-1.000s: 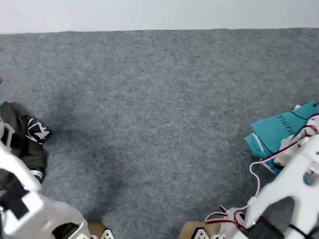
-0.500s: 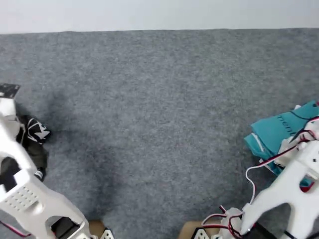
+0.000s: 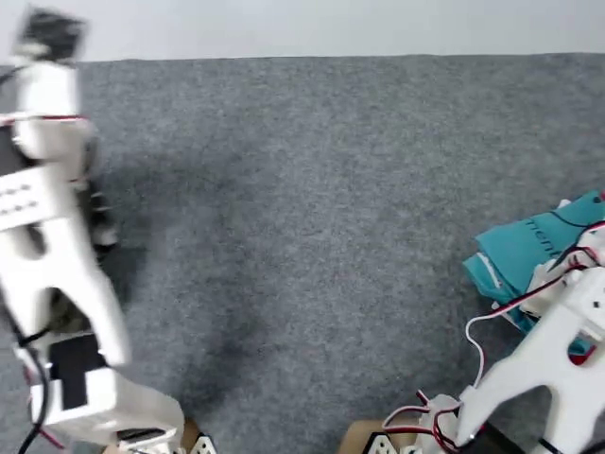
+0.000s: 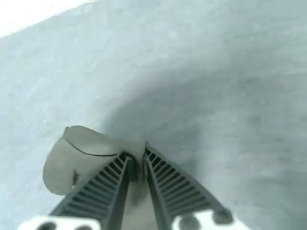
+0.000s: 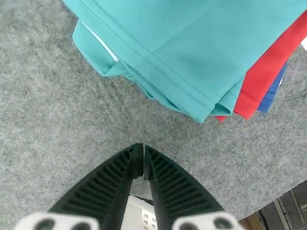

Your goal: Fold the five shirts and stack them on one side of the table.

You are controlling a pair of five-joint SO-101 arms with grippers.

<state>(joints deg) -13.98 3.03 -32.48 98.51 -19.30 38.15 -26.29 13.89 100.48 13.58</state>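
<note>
My left gripper [image 4: 136, 160] is shut on a fold of a dark olive shirt [image 4: 79, 153] and holds it up above the grey mat. In the high view the left arm [image 3: 47, 199] stands raised along the left side, and a dark strip of that shirt [image 3: 99, 227] shows beside it. At the right edge lies a folded stack with a teal shirt [image 3: 525, 251] on top. The right wrist view shows the teal shirt [image 5: 192, 48] over a red one [image 5: 268, 72] and a blue one [image 5: 273, 93]. My right gripper [image 5: 143, 149] is shut and holds nothing, just short of the stack.
The grey mat [image 3: 312, 208] covers the table from the middle to the far edge, where a white wall [image 3: 312, 24] begins. The right arm [image 3: 558, 350] and its red and white cables [image 3: 492, 322] occupy the near right corner. The mat's edge [image 5: 283, 211] lies close to the stack.
The left arm has swung up and toward the far left edge, lifting the dark shirt off the mat. The right arm shifted slightly, then stayed still.
</note>
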